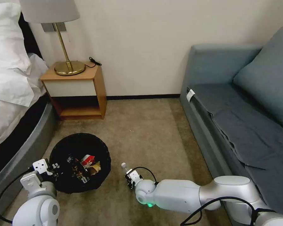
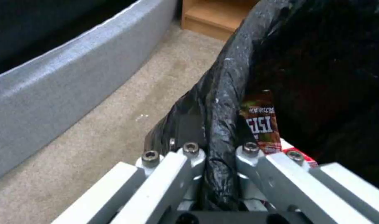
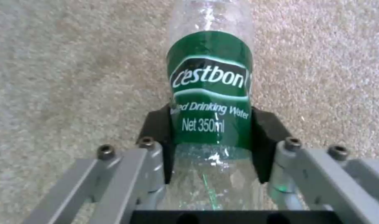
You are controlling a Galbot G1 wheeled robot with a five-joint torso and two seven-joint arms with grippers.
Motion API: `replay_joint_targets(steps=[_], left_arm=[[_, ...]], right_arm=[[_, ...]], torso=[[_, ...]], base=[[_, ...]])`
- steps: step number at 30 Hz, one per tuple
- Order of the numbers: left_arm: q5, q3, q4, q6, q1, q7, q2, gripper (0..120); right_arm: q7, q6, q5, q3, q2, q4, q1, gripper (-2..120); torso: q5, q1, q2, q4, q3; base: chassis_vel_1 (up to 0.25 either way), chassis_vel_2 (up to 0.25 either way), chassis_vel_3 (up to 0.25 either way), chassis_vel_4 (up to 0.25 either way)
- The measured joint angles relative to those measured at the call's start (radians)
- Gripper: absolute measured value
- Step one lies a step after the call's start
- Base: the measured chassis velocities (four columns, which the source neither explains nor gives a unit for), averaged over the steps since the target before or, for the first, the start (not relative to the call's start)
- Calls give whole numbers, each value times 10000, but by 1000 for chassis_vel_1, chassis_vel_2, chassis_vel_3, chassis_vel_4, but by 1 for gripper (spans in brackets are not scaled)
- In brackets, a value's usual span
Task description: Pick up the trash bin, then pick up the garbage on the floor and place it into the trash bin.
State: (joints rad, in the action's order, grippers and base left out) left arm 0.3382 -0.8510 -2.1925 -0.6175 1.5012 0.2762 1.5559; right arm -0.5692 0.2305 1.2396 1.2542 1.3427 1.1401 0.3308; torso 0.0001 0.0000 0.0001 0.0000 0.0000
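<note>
The trash bin (image 1: 80,163), a round black mesh basket with a black liner, is being held at its near rim by the left gripper (image 1: 50,169), beside the grey bed base (image 1: 20,150). In the left wrist view the fingers (image 2: 189,155) are seen clamped on the liner-covered rim (image 2: 222,124), one finger outside the bin and one inside. Whether the bin is resting on the carpet (image 1: 147,131) or raised off it cannot be told.

Several litter pieces are lying inside the bin: a red-white snack packet (image 1: 88,160), a brown wrapper (image 1: 94,168) next to it, and a dark printed packet (image 2: 262,123) leaning against the inner wall just beside the inner finger.

The clear plastic bottle (image 3: 210,93) with the green label is being gripped by the right gripper (image 1: 129,177), low over the carpet to the right of the bin and apart from it. Its cap end (image 1: 124,164) is pointing away from the robot. In the right wrist view the dark pads (image 3: 156,130) are pressed against both sides of the label, so the fingers are closed on the bottle.

A wooden nightstand (image 1: 78,91) carrying a brass lamp (image 1: 67,62) is standing against the wall beyond the bin, and a grey-blue sofa (image 1: 242,110) is lying along the right side.
</note>
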Motion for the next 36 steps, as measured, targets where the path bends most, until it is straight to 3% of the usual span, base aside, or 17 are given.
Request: replay_joint_targets(steps=[4, 10, 14, 20, 26, 29, 36], left_arm=[[-5, 11, 8, -2, -1, 1, 5, 3], [-6, 14, 9, -34, -4, 8, -32, 3], [-2, 42, 73, -69, -10, 17, -102, 3], [21, 128, 98, -139, -22, 29, -143, 3], [25, 198, 111, -151, -13, 61, -114, 3], [25, 220, 117, -158, -4, 64, -78, 3], [20, 260, 118, -178, -34, 74, -9, 3]], right_arm=[[-167, -6, -3, -173, -323, 650, -134, 22], [-458, -6, -402, -821, -1160, 1576, -414, 19], [-670, 41, -1128, -1964, -2683, 2399, -673, 19], [-725, 65, -1665, -3882, -3417, 3843, -873, 19], [-979, 5, -1201, -4294, -3228, 6067, -1062, 19], [-1254, -180, -823, -3774, -2501, 7069, -1145, 19], [-1582, -445, -768, -2273, -996, 7134, -1176, 19]], torso=[[0, 0, 0, 0, 0], [2, 0, -1, 2, 0], [0, 0, -1, -5, 0], [1, 0, 0, -3, 0], [-1, -1, 0, 0, 0], [-3, -1, 0, 0, -1], [-3, -1, -1, 4, -1]], base=[[0, 0, 0, 0], [0, 0, 0, 0], [0, 0, 0, 0], [0, 0, 0, 0], [0, 0, 0, 0], [0, 0, 0, 0], [0, 0, 0, 0]])
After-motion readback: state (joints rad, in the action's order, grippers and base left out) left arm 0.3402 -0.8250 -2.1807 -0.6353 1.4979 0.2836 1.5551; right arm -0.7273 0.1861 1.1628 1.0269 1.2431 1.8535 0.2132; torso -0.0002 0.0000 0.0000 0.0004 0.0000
